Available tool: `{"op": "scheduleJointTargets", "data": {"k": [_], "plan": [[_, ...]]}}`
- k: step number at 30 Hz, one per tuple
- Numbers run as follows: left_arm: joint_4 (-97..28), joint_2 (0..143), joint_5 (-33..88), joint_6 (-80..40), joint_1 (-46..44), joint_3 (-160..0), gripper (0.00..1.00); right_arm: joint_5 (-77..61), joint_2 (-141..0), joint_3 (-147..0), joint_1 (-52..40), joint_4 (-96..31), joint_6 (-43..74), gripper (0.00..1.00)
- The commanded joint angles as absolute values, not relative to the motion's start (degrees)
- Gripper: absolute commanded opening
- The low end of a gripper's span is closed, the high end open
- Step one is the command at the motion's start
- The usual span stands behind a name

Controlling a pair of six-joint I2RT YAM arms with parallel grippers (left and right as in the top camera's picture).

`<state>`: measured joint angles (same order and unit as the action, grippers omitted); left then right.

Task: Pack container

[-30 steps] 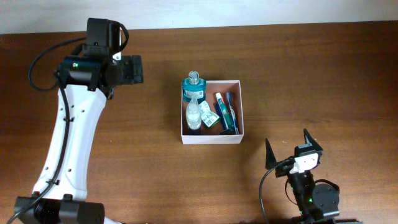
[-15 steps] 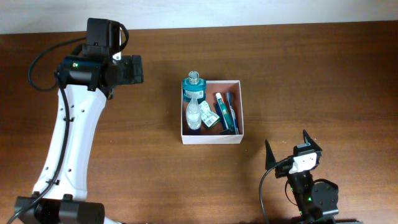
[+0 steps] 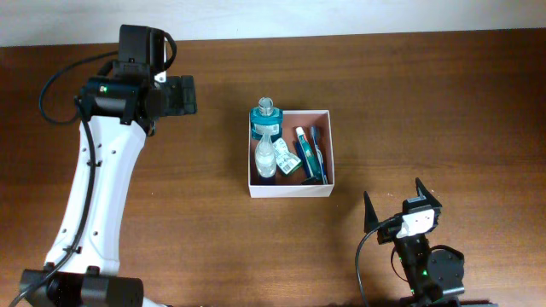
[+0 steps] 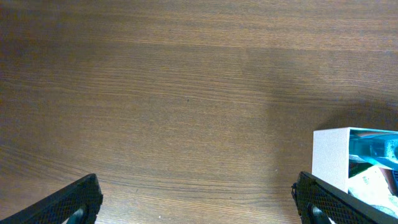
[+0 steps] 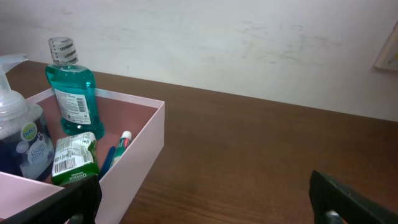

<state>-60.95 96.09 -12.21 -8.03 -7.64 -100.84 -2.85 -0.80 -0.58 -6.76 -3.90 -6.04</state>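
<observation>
stretching out over the table (image 3: 426, 94), the left gripper (image 4: 198, 204) is held wide open and empty, the container (image 4: 328, 155) seen close by its right finger, cut off at the frame edge. the right gripper (image 5: 205, 202) is spread wide too, the container just ahead-left; bare wood is left between.

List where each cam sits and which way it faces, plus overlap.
Overhead: fixed above the table, looking straight down; shows the left arm, the right gripper and the container.
Left wrist: on the left arm, looking down at bare wood; left gripper open at the bottom corners, container corner at right.
Right wrist: low, looking level across the table at the back wall; right gripper open at the bottom corners, container at left.
Shared: all three see the container.
</observation>
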Motion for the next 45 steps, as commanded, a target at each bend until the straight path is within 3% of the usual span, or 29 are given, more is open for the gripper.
{"op": "scheduleJointTargets", "data": {"k": [1,11,31,37,45], "plan": [[-61.0,95.2,-12.2,-8.8,-7.6,-101.3,0.99,-2.1,-0.3,-0.3,-6.2,-4.3,-6.2,0.98],[-61.0,90.6,-12.2,-8.8,-7.7,-101.3,1.0,-2.1,-0.3,-0.3,-6.2,-4.3,-6.2,0.98],[-61.4,37.7,-12.3,-8.7,-7.7,-101.3,0.99,-2.1,-0.3,-0.3,-6.2,-4.3,-6.2,0.98],[-71.3,24.9,-12.9,-8.7,-7.7,-101.3,0.99,-2.1,-0.3,-0.3,-6.2,-4.3,-6.2,0.98],[-83.7,18.9,-13.8,-8.8,-7.6,-100.8,0.99,-2.1,-0.3,-0.3,-6.2,-4.3,-6.2,0.98]]}}
